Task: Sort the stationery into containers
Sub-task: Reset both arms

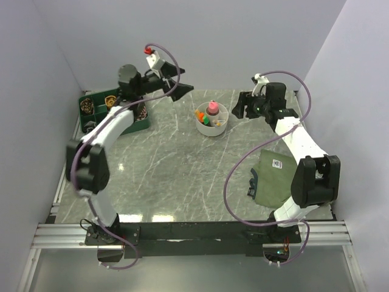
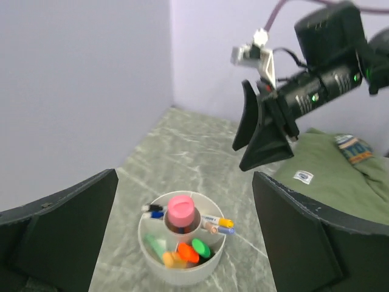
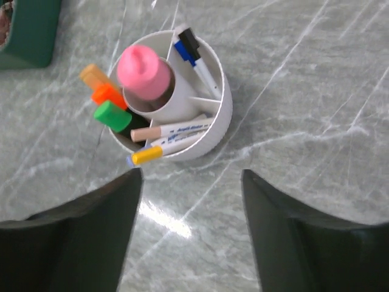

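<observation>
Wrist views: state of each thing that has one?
white bowl, upright, loaded with pens.
pink marker, standing in the central cup.
orange-capped marker, cap up in an outer compartment.
green-capped marker, cap up beside it.
left gripper, open, empty.
right gripper, open, empty.
olive pouch, lying on the table.

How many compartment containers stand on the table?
2: white round plastic bowl at back centre; dark green rectangular tray at back left, partly behind the left arm.
</observation>
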You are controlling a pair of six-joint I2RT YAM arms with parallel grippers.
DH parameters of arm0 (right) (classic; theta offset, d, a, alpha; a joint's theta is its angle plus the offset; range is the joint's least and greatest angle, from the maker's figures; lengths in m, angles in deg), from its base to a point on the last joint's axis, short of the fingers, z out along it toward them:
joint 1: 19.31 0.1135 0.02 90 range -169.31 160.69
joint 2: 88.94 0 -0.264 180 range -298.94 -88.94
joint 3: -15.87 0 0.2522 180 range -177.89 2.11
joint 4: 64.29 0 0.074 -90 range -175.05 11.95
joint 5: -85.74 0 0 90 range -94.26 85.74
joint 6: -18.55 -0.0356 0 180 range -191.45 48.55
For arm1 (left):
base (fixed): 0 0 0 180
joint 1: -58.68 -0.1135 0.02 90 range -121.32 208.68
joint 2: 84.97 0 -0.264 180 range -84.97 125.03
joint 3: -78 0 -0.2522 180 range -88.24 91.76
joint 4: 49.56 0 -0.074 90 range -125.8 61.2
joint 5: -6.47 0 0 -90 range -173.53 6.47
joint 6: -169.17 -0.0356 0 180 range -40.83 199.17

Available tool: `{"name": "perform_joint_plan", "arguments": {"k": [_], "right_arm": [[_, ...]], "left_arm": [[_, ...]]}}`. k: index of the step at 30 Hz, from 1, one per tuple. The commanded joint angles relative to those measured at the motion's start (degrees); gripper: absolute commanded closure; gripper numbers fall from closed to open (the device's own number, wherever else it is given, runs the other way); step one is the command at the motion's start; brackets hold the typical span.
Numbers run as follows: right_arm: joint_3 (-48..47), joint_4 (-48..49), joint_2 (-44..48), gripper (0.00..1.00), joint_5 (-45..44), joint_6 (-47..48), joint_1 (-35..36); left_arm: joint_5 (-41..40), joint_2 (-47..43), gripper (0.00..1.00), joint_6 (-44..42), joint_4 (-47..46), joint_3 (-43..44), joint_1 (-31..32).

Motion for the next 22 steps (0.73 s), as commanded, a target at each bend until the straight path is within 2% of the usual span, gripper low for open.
{"name": "perform_joint_plan", "arguments": {"k": [1, 3, 4, 5, 9, 11, 17, 22], "right_arm": [[4.0, 6.9, 4.5, 0.17, -11.8, -5.0, 1.3], [6.0, 7.0, 5.8, 0.01, -17.3, -6.5, 2.1], [7.0, 7.4, 6.4, 0.0, -21.1, -6.2, 3.2], [8.3, 8.0, 8.0, 0.0, -26.5, -4.2, 4.1], [13.2, 8.1, 11.3, 0.0, -35.0, -0.4, 6.4], [14.4, 6.9, 12.9, 0.0, -35.0, -0.4, 6.7], [16.0, 6.7, 17.1, 0.0, -30.2, -1.8, 6.8], [16.6, 6.9, 18.8, 0.0, -27.4, -1.9, 6.9]], "left_arm": [[-16.8, -11.8, 0.01, -15.9, 30.0, -9.5, 1.0], [-22.8, -14.3, 0.01, -19.2, 36.3, -12.4, 1.0], [-25.2, -16.1, 0.01, -19.2, 41.7, -14.5, 0.9], [-30.6, -17.0, 0.01, -18.2, 43.1, -15.7, 0.7], [-37.5, -20.0, 0.0, -17.3, 44.7, -20.5, 0.0], [-39.2, -20.7, 0.01, -15.5, 43.6, -22.3, -0.6], [-40.5, -19.2, 0.01, -21.0, 44.9, -21.4, -1.1], [-41.8, -18.8, 0.01, -20.7, 44.0, -21.4, -2.5]]}}
